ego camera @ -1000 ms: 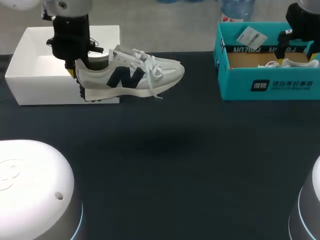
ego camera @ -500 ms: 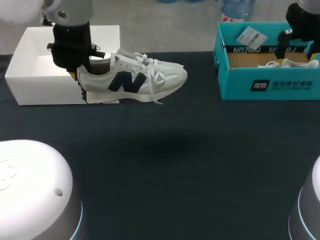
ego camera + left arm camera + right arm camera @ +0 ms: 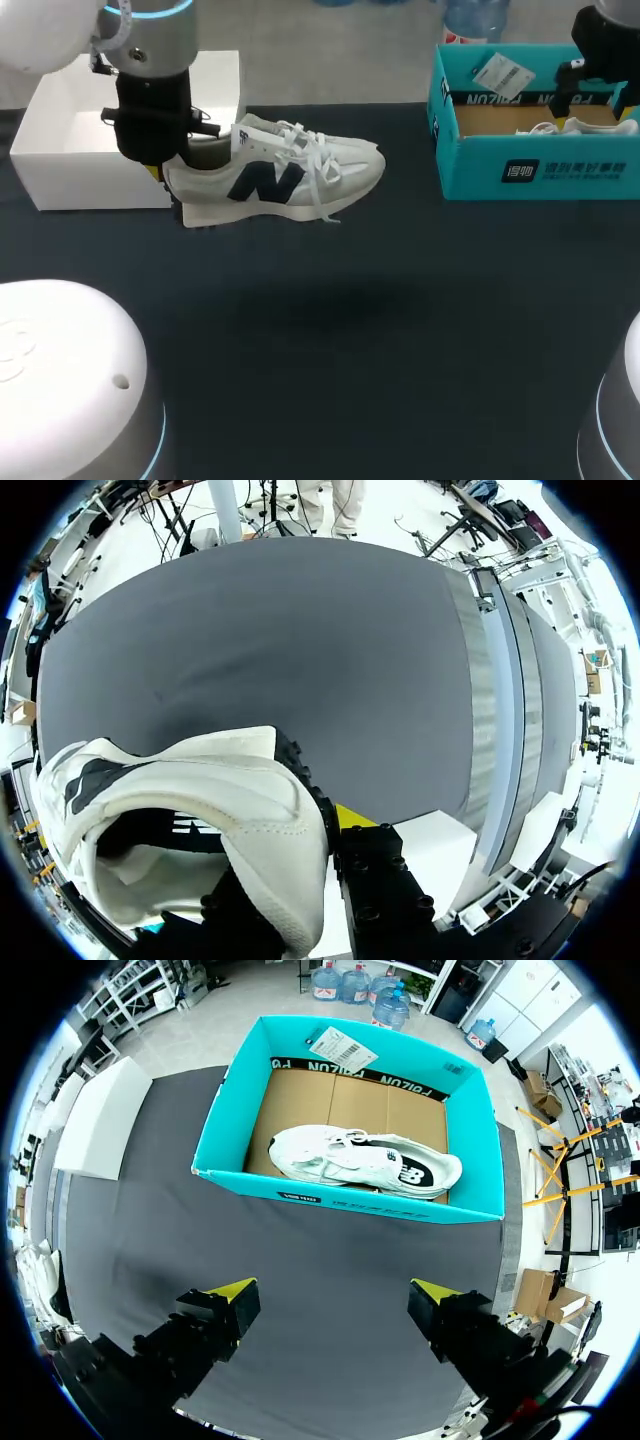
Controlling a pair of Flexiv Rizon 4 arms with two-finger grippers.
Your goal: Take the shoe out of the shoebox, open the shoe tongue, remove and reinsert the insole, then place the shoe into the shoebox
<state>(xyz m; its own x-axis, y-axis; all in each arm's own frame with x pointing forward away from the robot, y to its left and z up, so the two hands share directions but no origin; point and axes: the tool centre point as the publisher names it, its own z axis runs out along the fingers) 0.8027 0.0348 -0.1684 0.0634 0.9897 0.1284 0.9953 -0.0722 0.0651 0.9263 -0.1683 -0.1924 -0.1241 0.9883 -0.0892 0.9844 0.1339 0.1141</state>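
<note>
**Left claw has the sneaker by the heel, right claw idle over the teal box**

- Head view: white low-top sneaker with a dark side logo and white laces (image 3: 280,180) sits upper left of centre, heel to the left, toe pointing right.
- Left gripper (image 3: 160,172) comes down from the upper left corner onto the heel. In the left wrist view the heel collar is pinched between its fingers, one inside the shoe and one outside, with one yellow tip showing just behind the heel.
- The sneaker looks lifted off the dark tabletop (image 3: 350,340). There is a soft shadow below it, mid-frame.
- Open white cardboard box (image 3: 70,135) is in the upper left, just behind the gripper and the heel.
- Teal cardboard shoebox (image 3: 540,168) is in the upper right, well apart from the held sneaker.
- Right wrist view: a second white sneaker (image 3: 365,1160) lies inside the teal box, ahead of the right gripper (image 3: 333,1300).
- The right gripper's fingers are spread wide with nothing between them.
</note>
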